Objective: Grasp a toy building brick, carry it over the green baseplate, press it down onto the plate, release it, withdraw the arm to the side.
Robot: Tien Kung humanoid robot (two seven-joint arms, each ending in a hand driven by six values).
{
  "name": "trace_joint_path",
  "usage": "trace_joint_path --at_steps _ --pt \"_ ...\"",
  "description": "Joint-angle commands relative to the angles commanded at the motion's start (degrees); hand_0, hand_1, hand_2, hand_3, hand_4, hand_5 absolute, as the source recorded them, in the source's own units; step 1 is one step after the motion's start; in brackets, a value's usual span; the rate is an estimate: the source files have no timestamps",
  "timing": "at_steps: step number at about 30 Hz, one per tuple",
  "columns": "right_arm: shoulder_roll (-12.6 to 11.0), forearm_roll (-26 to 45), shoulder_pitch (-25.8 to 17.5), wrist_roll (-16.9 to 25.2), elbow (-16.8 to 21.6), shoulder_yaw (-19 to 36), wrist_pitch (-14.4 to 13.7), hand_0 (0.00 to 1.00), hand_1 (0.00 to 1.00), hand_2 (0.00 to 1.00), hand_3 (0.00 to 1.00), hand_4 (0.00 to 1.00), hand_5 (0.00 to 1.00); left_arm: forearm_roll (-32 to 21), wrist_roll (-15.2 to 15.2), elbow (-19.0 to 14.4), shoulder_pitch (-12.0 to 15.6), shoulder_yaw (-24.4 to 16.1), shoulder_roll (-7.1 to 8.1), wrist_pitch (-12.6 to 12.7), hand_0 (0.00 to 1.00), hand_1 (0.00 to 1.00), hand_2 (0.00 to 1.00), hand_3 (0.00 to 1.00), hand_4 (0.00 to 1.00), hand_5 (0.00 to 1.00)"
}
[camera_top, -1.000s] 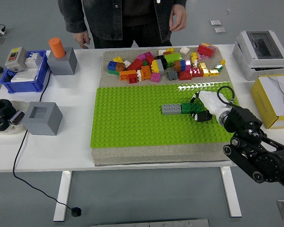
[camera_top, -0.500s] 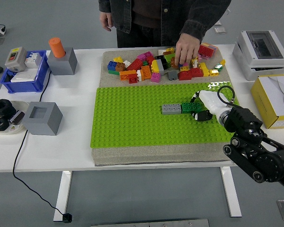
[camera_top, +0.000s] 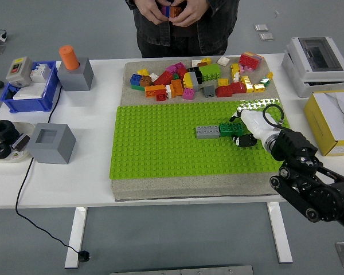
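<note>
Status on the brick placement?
Right hand on green brick, seated on baseplate beside gray brick. Left arm unseen. Nothing blocking.

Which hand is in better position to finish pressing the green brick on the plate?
The right hand: it already rests on the green brick beside the grey brick on the green baseplate. No left arm shows.

We see a bright green studded baseplate (camera_top: 160, 149) lying on a beige-grey mat (camera_top: 189, 190). A grey brick (camera_top: 207, 132) and a dark green brick (camera_top: 230, 129) sit on it. The loose brick pile (camera_top: 198, 77) mixes red, orange, yellow, pink, blue and white. Our white-and-black right hand (camera_top: 247, 129) extends from a black arm.
</note>
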Motion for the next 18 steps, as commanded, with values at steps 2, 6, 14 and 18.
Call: trace_joint_path --at_steps 2,6,14,18 --pt "0.0 0.0 0.0 0.0 0.0 0.0 0.0 0.781 0.8 0.847 0.69 0.65 0.136 0.0 0.0 0.0 0.0 0.0 0.01 0.0 0.656 0.642 0.642 0.662 0.711 0.199" --pt "0.0 -0.1 -0.1 0.0 0.2 -0.1 -0.1 0.781 0.801 0.85 0.698 0.656 0.134 0.1 0.0 0.0 0.0 -0.1 0.02 0.0 0.656 0.641 0.639 0.657 0.711 0.198" --pt "-1.0 1.0 -0.9 -0.2 4.0 0.5 0.3 0.781 0.801 0.852 0.701 0.669 0.128 0.2 -0.1 0.0 0.1 -0.2 -0.03 -0.1 0.656 0.641 0.637 0.655 0.711 0.195" --pt "-2.5 2.9 -1.7 -0.5 7.6 0.6 1.0 0.787 0.803 0.863 0.747 0.766 0.162 0.2 -0.1 0.0 0.2 -0.2 -0.03 -0.1 0.656 0.641 0.636 0.654 0.712 0.192"
